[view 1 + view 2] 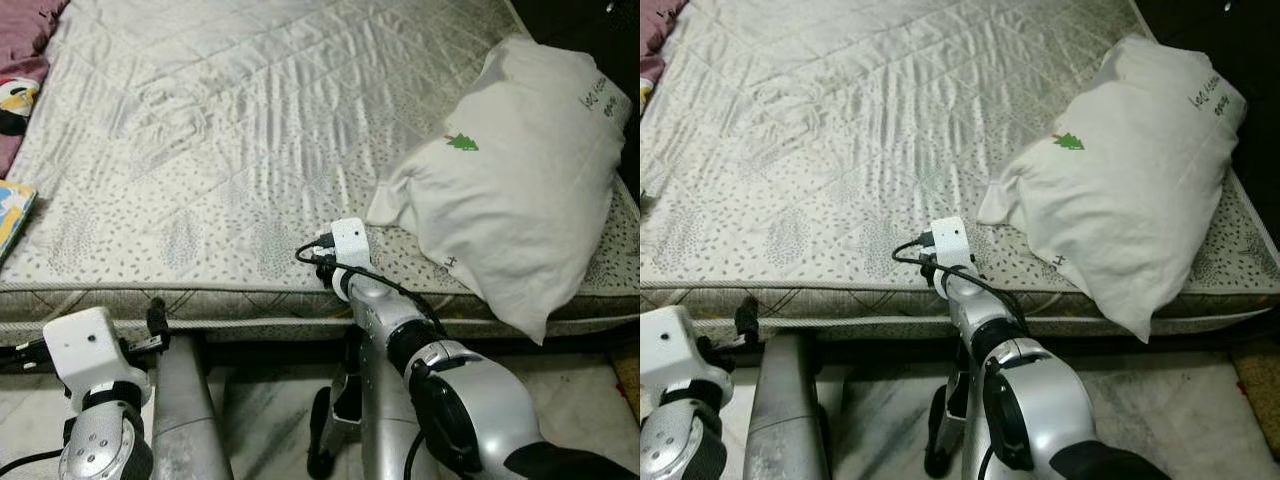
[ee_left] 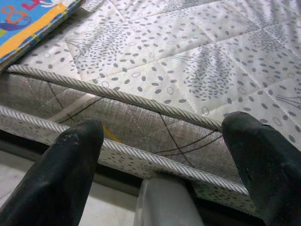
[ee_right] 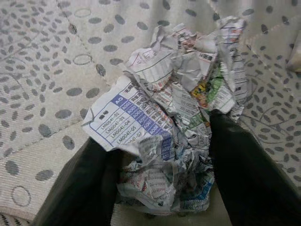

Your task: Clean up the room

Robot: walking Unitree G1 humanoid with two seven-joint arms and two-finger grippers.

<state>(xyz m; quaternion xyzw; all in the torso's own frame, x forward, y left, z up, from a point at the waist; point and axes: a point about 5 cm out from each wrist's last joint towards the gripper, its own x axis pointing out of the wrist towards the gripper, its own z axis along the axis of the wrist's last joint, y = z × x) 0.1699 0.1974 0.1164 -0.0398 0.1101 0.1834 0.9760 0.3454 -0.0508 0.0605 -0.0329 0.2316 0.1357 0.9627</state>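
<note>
Clamping a crumpled newspaper ball (image 3: 174, 117), our right gripper (image 3: 162, 188) has its two black fingers (image 3: 249, 174) closed against the wad's sides, just over the front edge of the mattress (image 1: 250, 120). The paper sits between the fingers, above the dotted quilted cover. A white pillow (image 1: 510, 170) lies just beside our right arm on the mattress. Our left gripper (image 2: 164, 160) hangs low before the mattress edge, fingers spread wide and holding nothing. A colourful book (image 2: 33, 23) rests on the mattress near its left edge.
</note>
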